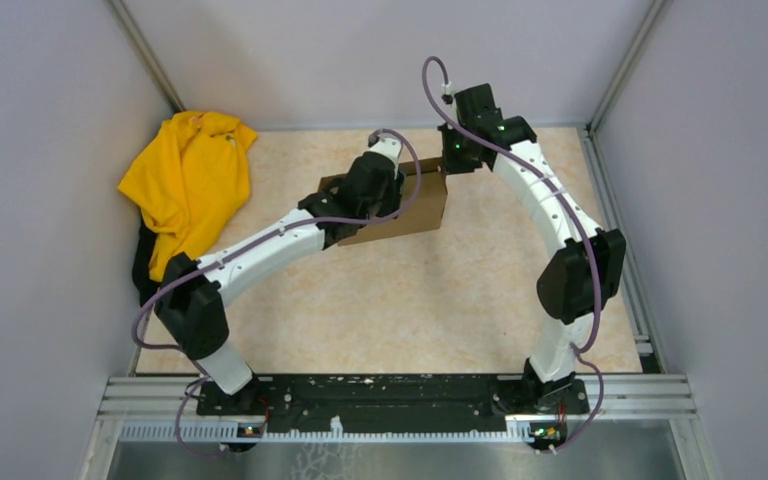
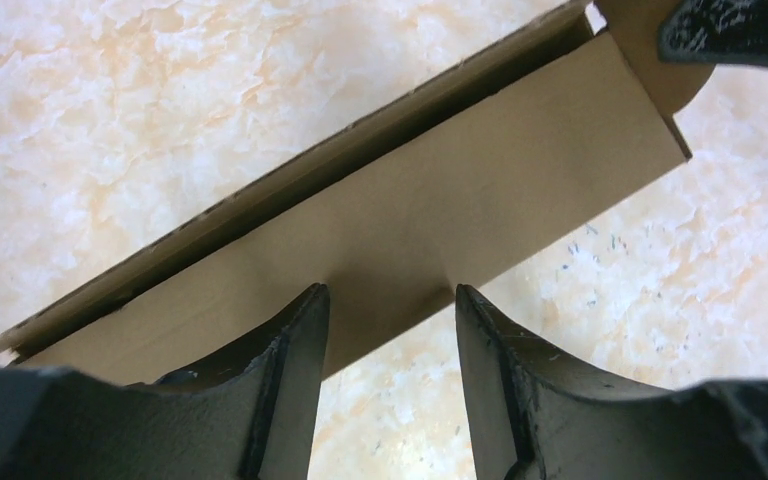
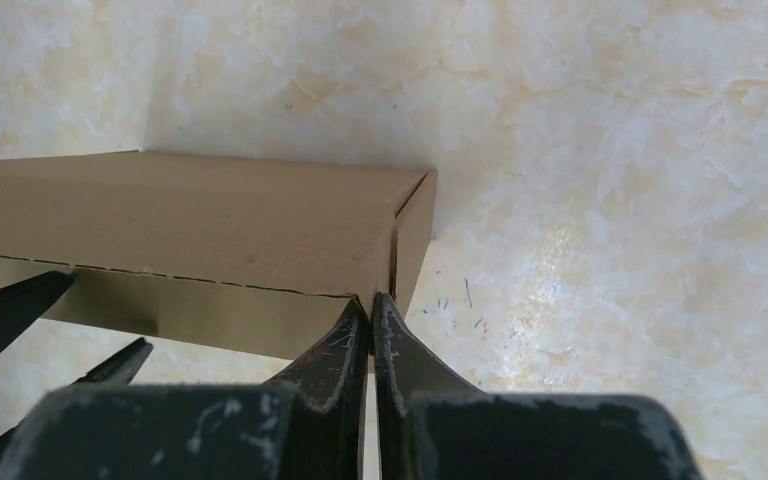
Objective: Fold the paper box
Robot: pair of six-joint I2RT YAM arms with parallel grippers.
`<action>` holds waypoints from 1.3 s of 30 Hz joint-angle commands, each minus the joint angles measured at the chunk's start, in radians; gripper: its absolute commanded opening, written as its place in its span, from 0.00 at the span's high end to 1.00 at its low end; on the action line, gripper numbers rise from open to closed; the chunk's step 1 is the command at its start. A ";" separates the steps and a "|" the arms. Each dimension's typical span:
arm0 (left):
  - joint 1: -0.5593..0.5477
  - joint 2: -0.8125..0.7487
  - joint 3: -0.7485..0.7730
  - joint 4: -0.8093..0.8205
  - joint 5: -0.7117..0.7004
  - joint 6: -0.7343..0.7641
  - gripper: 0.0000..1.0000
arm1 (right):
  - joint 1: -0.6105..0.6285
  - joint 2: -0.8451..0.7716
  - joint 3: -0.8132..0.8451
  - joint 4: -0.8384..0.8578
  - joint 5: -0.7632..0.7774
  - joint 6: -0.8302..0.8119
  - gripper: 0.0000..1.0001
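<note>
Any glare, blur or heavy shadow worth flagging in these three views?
Top view: even light, sharp, soft shadows under the arms. Left wrist view: the paper box is sharp, its fold dark; the left gripper is slightly soft. Right wrist view: mild bright sheen on the table, box's near face shaded.

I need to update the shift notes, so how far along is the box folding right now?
Done: the paper box already stands as a shallow shape, with a folded corner showing in the right wrist view. In hand: the left gripper, open, sits at the edge of a long flap, while the right gripper, shut, touches that corner. Left: the flap looks untucked, so closing likely remains.
</note>
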 commanded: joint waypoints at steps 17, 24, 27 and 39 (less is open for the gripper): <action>0.245 -0.416 -0.163 -0.240 0.018 0.067 0.39 | 0.015 0.014 -0.026 -0.065 -0.011 -0.026 1.00; 0.261 -0.416 -0.199 -0.203 0.069 0.067 0.37 | 0.015 0.019 -0.018 -0.069 -0.010 -0.035 1.00; 0.260 -0.394 -0.193 -0.196 0.078 0.073 0.37 | 0.015 0.019 -0.016 -0.072 -0.010 -0.037 1.00; 0.278 -0.324 -0.213 -0.133 0.059 0.090 0.44 | 0.015 0.005 -0.029 -0.065 -0.013 -0.046 1.00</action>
